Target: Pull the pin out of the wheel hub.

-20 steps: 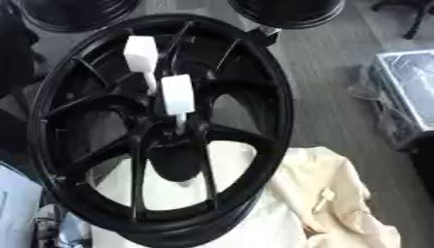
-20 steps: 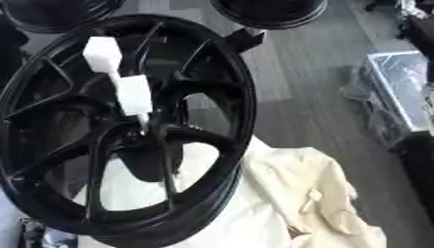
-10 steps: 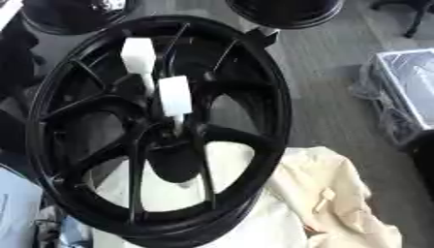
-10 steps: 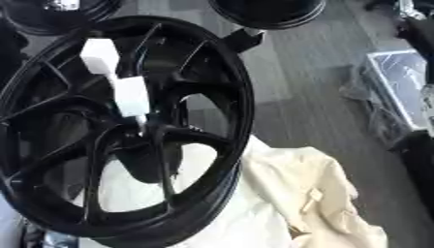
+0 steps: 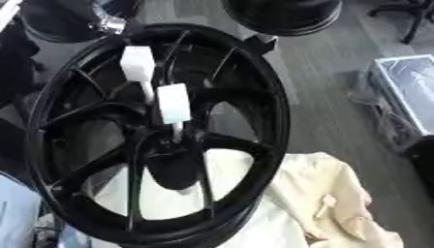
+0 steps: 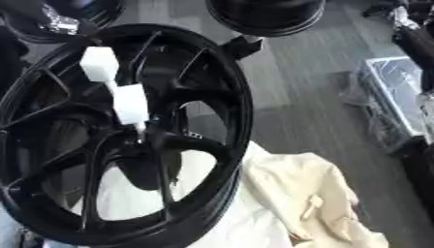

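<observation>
Pin (image 5: 174, 102) white-headed, seated in wheel hub (image 5: 169, 145) | second white block (image 5: 136, 63) just above hub | hands away from pins, fingers untellable | advice: grasp head, pull straight along axis

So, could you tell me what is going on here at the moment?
A large black wheel stands tilted over a cream cloth. Two white blocks on thin stems, apparently the pins, stick out near the hub: the lower pin sits right at the hub, the upper pin further up among the spokes. Neither robot hand is at a pin in either view, so nothing is gripping a pin and both remain seated.
</observation>
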